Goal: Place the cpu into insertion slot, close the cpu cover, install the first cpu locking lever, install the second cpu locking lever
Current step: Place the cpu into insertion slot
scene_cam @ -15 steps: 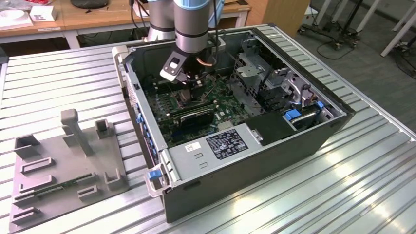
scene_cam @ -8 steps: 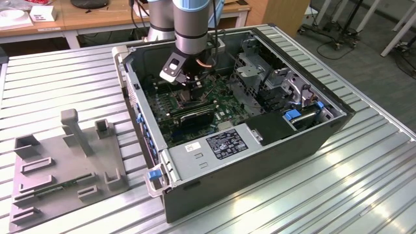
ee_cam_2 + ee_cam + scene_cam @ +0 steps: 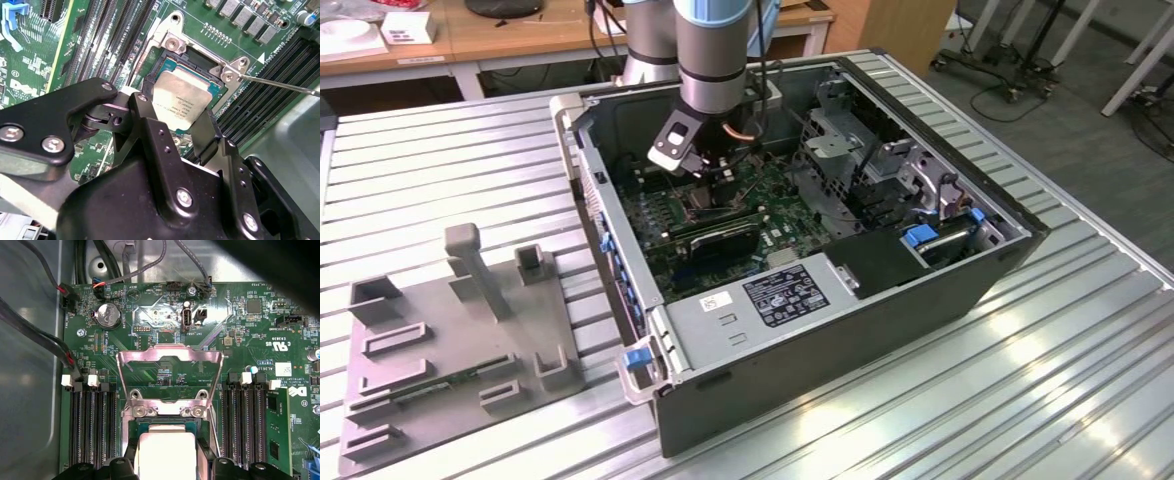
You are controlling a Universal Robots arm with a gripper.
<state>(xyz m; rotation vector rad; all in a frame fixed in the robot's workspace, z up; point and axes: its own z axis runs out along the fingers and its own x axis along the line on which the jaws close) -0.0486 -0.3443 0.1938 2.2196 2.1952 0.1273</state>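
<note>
The cpu (image 3: 182, 102) sits between the two black fingers (image 3: 145, 112) of the end effector (image 3: 175, 107), which is closed on two of its opposite edges. In both wrist views the chip sits squarely over the insertion slot (image 3: 192, 62), whose dark well and silvery rim show just past its far edge. I cannot tell whether it is already seated or hangs just above. The chip is close to square, so it has no real long axis. What matters is that the slot lies straight below it, not off to a side.

The cpu cover (image 3: 170, 372) stands swung open on the far side of the slot from the fingers, clear of the chip. A thin locking lever (image 3: 280, 84) juts out beside the socket, not latched.

In the exterior view the end effector (image 3: 707, 165) hangs inside the open computer case (image 3: 827, 360), at about 11 o'clock from the case's middle, above the green circuit board (image 3: 720, 215). A grey fixture (image 3: 454, 330) rests on the slatted worktop (image 3: 454, 150) at about 8 o'clock from the case.

The chip's lid carries several lines of dark print, the board has white lettering and the case a sticker (image 3: 787, 295).
</note>
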